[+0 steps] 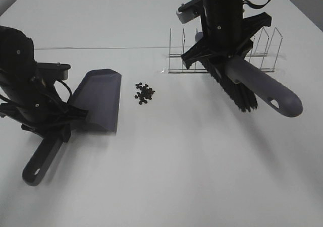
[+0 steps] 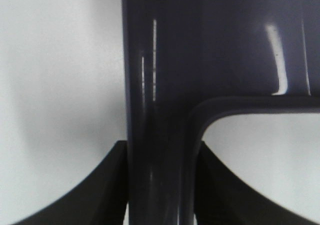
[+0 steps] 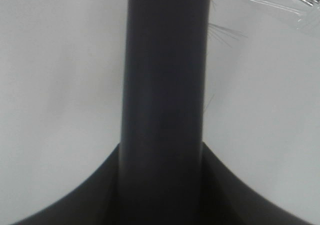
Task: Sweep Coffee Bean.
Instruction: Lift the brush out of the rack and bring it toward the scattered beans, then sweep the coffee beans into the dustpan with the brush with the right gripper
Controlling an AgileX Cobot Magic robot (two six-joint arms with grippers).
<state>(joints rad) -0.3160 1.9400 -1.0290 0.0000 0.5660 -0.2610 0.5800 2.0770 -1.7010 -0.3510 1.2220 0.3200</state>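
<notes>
A small loose cluster of dark coffee beans (image 1: 144,93) lies on the white table, just right of the open mouth of a grey dustpan (image 1: 98,100). My left gripper (image 1: 59,120) is shut on the dustpan's handle (image 2: 157,150), with a finger (image 2: 112,185) pressed on each side. My right gripper (image 1: 218,60) is shut on a grey brush's handle (image 3: 165,100), holding the brush (image 1: 255,88) tilted above the table. Its black bristles (image 1: 234,93) hang well to the right of the beans.
A wire rack (image 1: 265,53) stands on the table behind the right gripper and brush. A thin seam line (image 1: 101,48) crosses the table at the back.
</notes>
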